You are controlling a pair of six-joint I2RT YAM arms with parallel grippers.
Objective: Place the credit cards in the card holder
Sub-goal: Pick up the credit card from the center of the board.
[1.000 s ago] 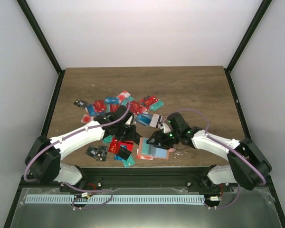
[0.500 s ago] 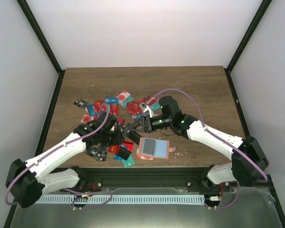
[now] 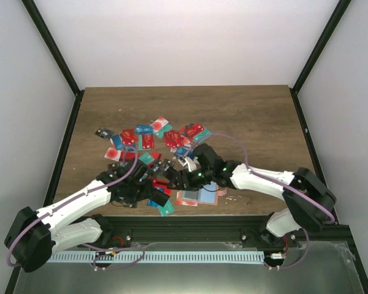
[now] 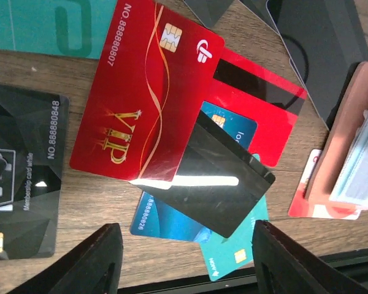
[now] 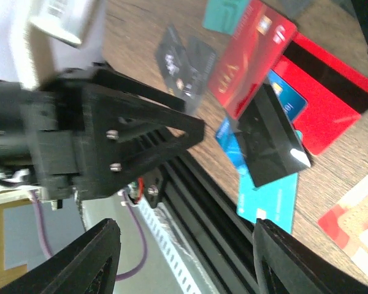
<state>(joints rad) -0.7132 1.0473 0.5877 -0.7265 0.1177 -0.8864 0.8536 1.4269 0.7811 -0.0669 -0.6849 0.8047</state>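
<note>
Credit cards (image 3: 146, 139) lie jumbled mid-counter, and the card holder (image 3: 183, 199) sits by the near edge. Left pincer (image 4: 184, 262) and right pincer (image 5: 184, 257) both hang apart and empty near a black card (image 4: 227, 184), probably to grab one.

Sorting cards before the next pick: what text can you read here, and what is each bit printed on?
"VIP": red card
"NO.888880807": same red card, along its edge
"NO.888880848": black card at left
"Membership card while": same black card
Blue card: a number starting "8888", the rest unclear
Teal card: print too small to read
</note>
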